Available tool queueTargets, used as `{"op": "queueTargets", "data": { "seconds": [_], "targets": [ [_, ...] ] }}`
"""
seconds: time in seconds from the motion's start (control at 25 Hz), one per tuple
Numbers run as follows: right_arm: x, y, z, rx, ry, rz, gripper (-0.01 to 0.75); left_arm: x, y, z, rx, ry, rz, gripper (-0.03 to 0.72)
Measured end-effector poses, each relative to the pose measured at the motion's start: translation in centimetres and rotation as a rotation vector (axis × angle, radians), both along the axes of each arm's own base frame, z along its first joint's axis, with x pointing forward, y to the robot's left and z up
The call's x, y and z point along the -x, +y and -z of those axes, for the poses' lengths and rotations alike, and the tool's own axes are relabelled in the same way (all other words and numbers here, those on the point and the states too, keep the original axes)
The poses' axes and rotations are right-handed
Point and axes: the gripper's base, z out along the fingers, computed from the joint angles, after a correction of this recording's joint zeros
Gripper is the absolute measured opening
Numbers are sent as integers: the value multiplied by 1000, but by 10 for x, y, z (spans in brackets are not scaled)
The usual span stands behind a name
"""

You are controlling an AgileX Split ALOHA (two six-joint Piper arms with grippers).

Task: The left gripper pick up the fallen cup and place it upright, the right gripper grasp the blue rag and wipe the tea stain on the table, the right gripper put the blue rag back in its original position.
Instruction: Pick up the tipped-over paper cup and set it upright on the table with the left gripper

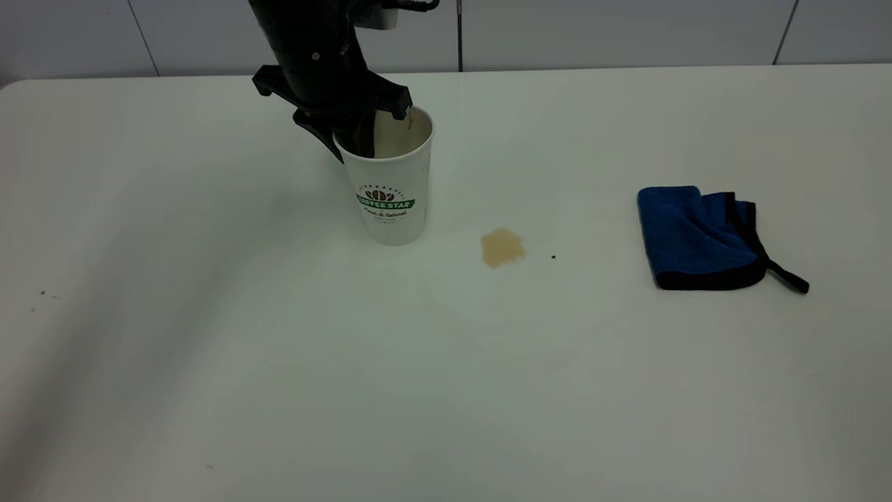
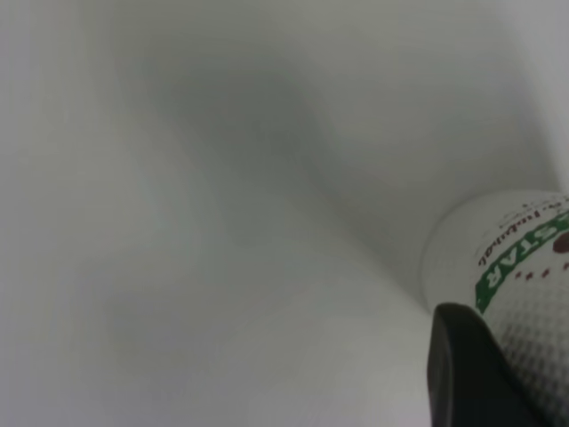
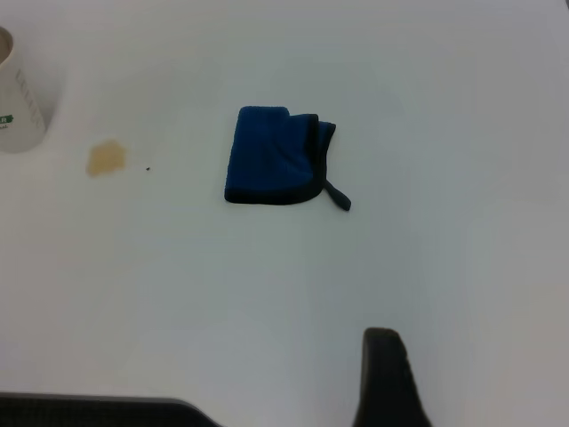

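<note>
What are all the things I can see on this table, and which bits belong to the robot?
paper cup: one, white with a green logo band, standing upright a little left of the middle of the table.
tea stain: one, light brown, on the tabletop between the cup and the rag, touching neither.
black speck: one, tiny, just right of the stain.
blue rag: one, royal blue with black edging and a black loop tail, lying folded at the right.
table: one, plain white.
tiled wall: pale, behind the table.
left gripper: one, black, at the cup's rim, one finger inside, one outside, releasing the wall.
right gripper: one, black; both fingers show in part in its wrist view, well away from the rag.
</note>
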Motion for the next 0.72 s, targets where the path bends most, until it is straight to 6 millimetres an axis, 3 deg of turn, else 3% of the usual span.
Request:
{"op": "queueTargets", "data": {
  "seconds": [0.2, 0.32, 0.72],
  "targets": [
    [0, 0, 0, 0, 0, 0, 534, -2, -1, -7, 3, 9, -17, 431],
    [0, 0, 0, 0, 0, 0, 534, -5, -2, -17, 4, 15, -15, 507],
    [0, 0, 0, 0, 0, 0, 534, -7, -4, -66, -7, 62, 7, 535]
  ]
}}
